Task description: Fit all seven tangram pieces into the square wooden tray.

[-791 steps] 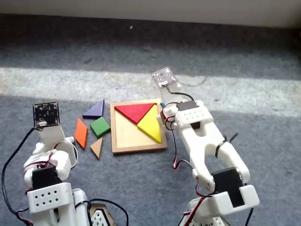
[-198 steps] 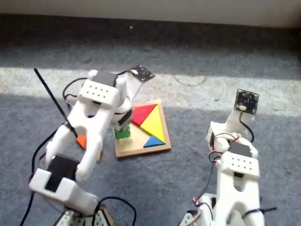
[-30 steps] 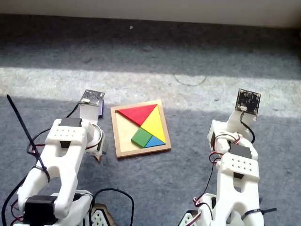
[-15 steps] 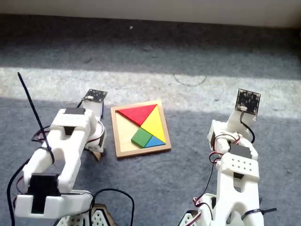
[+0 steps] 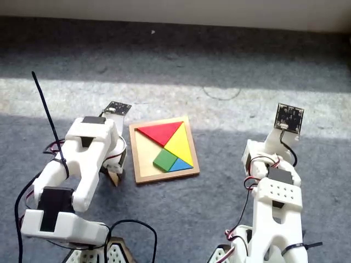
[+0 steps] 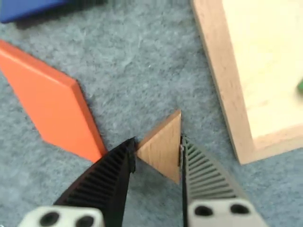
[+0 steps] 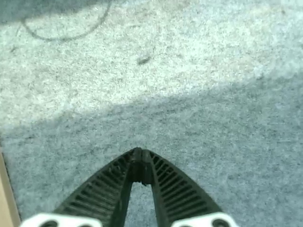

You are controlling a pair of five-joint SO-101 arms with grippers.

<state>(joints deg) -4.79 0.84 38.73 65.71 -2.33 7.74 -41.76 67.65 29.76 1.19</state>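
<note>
— What is everything resting on?
— A grey carpet (image 5: 219, 66), partly sunlit. The square wooden tray (image 5: 133, 156) lies flat on it.
— And around the tray?
— Off its left rim lie an orange parallelogram (image 6: 52, 101), a small wooden triangle (image 6: 163, 146) near the tray's corner, and a blue piece (image 6: 28, 7) farther along. Beyond the tray is possibly a thread loop (image 5: 219, 97).

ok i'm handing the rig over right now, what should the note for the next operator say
Left gripper: shut on the tan triangle, which lies on the carpet beside the tray.
Right gripper: shut, empty, over bare carpet.
Done: red triangle, yellow triangle, green square and small blue triangle sit in the tray.
Left: tan triangle, orange parallelogram and a dark blue piece, all on the carpet outside the tray.
</note>
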